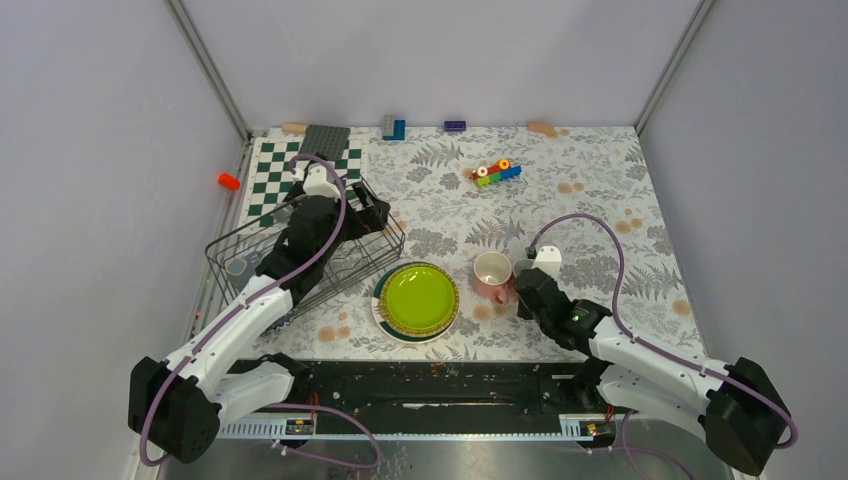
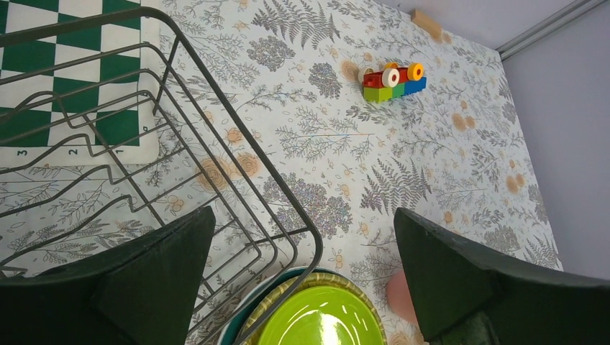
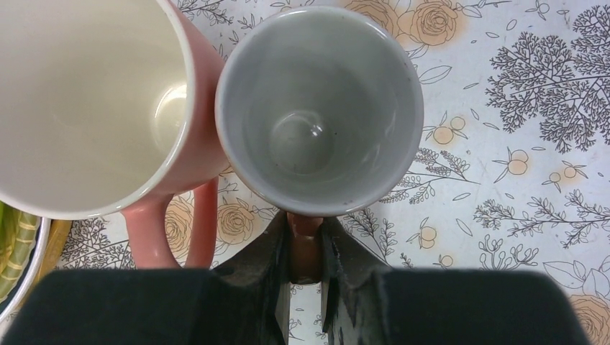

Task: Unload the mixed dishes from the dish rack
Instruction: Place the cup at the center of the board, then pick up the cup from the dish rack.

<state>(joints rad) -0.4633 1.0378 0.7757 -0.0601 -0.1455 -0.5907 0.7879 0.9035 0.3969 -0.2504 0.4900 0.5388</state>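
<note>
Closest to me, my right gripper (image 3: 306, 221) is squeezed shut on the handle of the second cup (image 3: 320, 108). The handle sits right between the two fingers. The cup stands upright just past the fingertips, mouth up, grey-white inside. From above, the gripper covers most of this cup.

The pink cup (image 1: 492, 272) stands on the left of it, and in the wrist view the two cups touch side to side. The pink cup's own handle points back toward my arm. Both cups stand on the flowery table (image 1: 600, 200), outside the rack.

Left of the pink cup, the plates lie flat in a pile on the table. The lime-green plate (image 1: 418, 298) is on top. The yellow plate (image 1: 457, 298) shows only its rim under it. The white plate (image 1: 380, 312), with its dark rim, is at the bottom. The pile is just beside the right side of the dish rack (image 1: 250, 250).

The rack sits on the left part of the table. My left gripper (image 2: 302, 219) hangs above the rack's right corner, fingers spread wide apart, holding nothing. In its wrist view the wire corner lies below, between the two fingers, and the plate pile peeks out past that corner.

Behind the rack lies the chequered board (image 1: 270, 175). Farther back, the toy bricks (image 1: 497, 173) sit well apart from both grippers.
</note>
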